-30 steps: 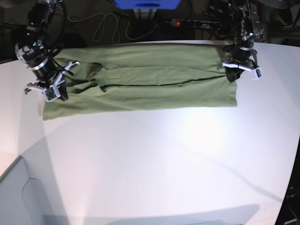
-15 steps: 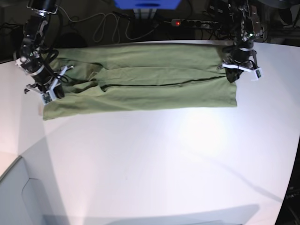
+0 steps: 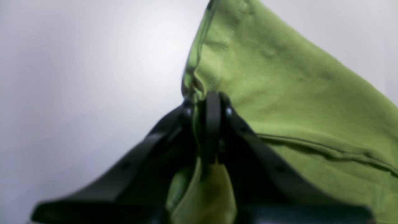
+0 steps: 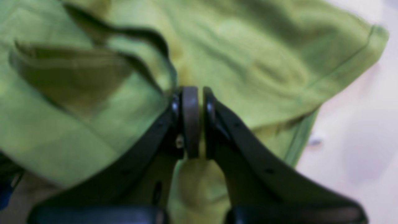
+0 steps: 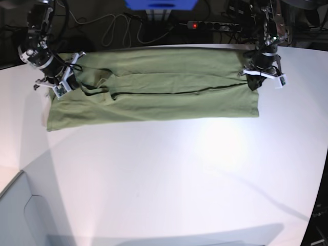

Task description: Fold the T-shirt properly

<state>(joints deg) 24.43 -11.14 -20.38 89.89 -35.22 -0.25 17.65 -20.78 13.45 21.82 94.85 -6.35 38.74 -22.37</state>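
Note:
The olive-green T-shirt lies spread lengthwise across the far part of the white table, its sides folded in to a long band. My left gripper is at the shirt's right end and is shut on a pinch of cloth; the shirt's edge rises from its tips. My right gripper is at the shirt's left end, shut on wrinkled cloth near the sleeve, with folds bunched around it.
Cables and a power strip lie behind the table's far edge. A blue box stands at the back middle. The table's rounded front-left corner borders a lower grey surface.
My right gripper has moved up toward the far edge, pulling the shirt's left end with it. My left gripper has hardly moved.

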